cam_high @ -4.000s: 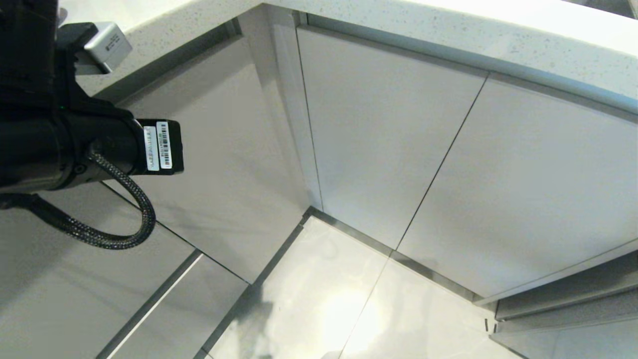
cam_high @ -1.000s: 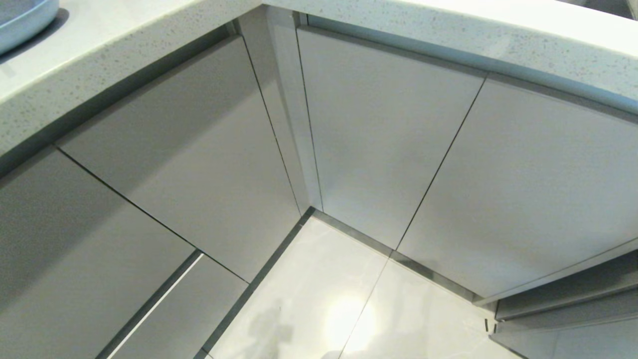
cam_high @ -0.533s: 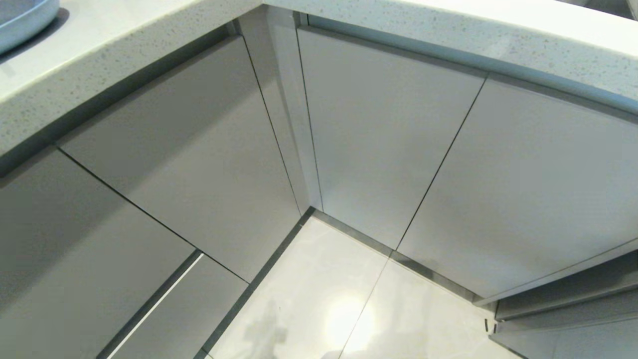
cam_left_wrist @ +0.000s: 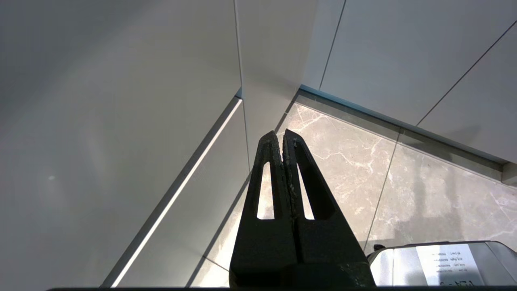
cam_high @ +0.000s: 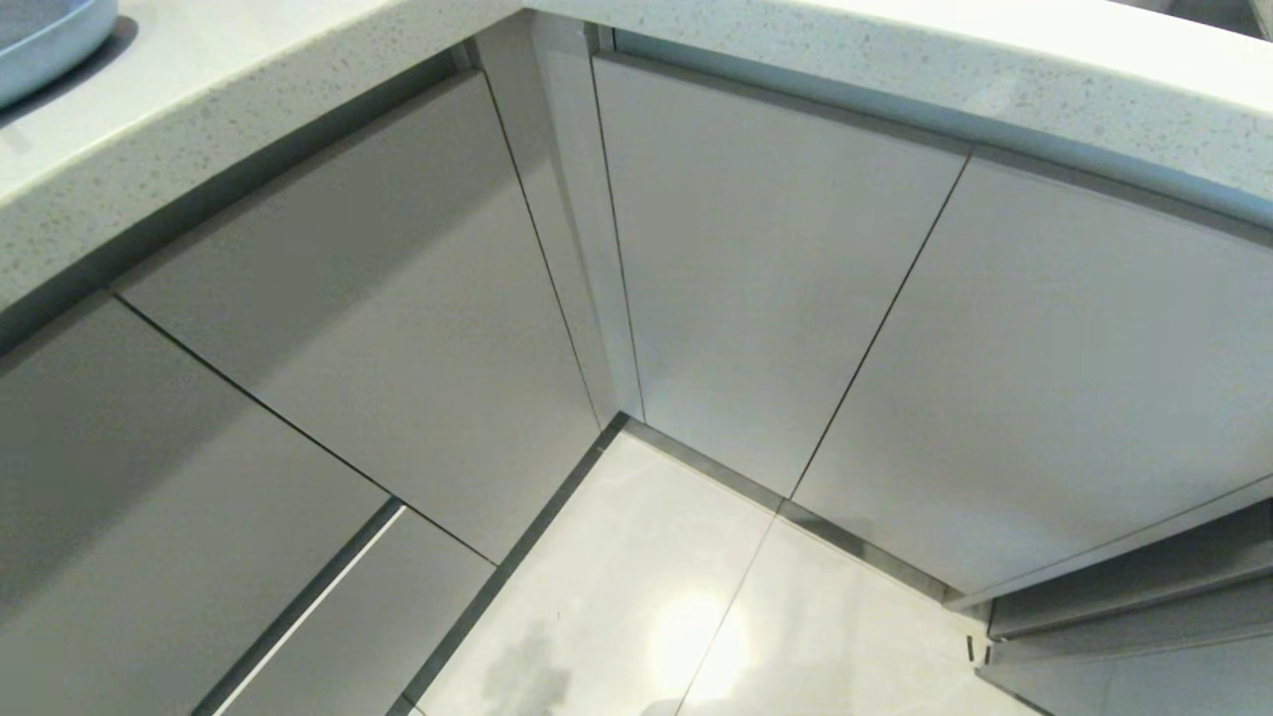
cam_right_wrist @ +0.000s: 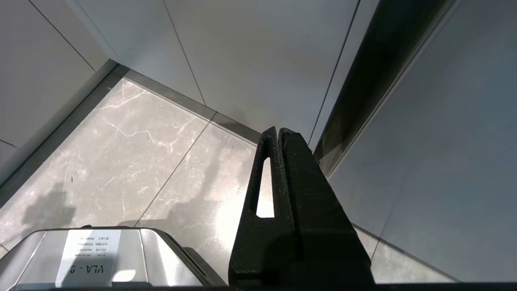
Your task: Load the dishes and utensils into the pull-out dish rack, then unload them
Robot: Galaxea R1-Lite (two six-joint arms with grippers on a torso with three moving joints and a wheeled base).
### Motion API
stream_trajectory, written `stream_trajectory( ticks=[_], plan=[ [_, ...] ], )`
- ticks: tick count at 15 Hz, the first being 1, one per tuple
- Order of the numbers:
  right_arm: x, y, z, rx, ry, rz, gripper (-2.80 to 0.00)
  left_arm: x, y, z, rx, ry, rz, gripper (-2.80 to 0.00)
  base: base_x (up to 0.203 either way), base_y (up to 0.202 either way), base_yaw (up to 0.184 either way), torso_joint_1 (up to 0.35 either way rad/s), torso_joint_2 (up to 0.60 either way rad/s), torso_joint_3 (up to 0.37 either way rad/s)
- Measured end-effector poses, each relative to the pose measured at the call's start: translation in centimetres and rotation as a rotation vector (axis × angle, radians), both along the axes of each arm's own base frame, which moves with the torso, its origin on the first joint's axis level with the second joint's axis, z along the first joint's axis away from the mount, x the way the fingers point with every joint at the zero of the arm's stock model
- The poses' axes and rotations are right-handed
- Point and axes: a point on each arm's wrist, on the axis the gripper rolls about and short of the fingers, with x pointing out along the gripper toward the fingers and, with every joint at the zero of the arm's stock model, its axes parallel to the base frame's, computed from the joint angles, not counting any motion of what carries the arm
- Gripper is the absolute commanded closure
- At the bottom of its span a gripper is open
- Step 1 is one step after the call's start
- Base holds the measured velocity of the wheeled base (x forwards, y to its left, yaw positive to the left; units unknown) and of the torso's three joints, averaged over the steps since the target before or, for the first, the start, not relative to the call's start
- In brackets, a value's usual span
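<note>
1. The pale blue plate (cam_high: pixel 40 35) sits on the countertop (cam_high: pixel 249 70) at ten o'clock in the head view, neither arm beside it
2. The left gripper (cam_left_wrist: pixel 281 139), fingers pressed together and empty, hangs over the marble floor (cam_left_wrist: pixel 363 173)
3. The right gripper (cam_right_wrist: pixel 278 135) is likewise pressed together, empty, near grey cabinet fronts (cam_right_wrist: pixel 250 60)

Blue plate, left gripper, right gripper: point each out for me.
Blue plate (cam_high: pixel 45 40): head view, on the rim showing at the countertop's far left corner.
Left gripper (cam_left_wrist: pixel 282 139): left wrist view, on the shut, empty fingertips.
Right gripper (cam_right_wrist: pixel 278 135): right wrist view, on the shut, empty fingertips.
</note>
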Motion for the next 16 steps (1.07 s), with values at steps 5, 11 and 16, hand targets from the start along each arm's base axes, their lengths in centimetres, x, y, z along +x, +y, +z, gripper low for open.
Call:
stream_trajectory(
  ticks=[5,11,16],
  plan=[
    [0.0,0.0,0.0,0.0,0.0,0.0,0.0,0.0,0.0,-0.05,-0.003,0.004,0.0,0.0,0.0,0.0,0.0,0.0,0.0,0.0],
    [0.0,0.0,0.0,0.0,0.0,0.0,0.0,0.0,0.1,0.01,-0.123,0.0,0.039,0.0,0.0,0.0,0.0,0.0,0.0,0.0],
    [0.0,0.0,0.0,0.0,0.0,0.0,0.0,0.0,0.1,0.01,-0.125,0.0,0.039,0.0,0.0,0.0,0.0,0.0,0.0,0.0]
  ],
)
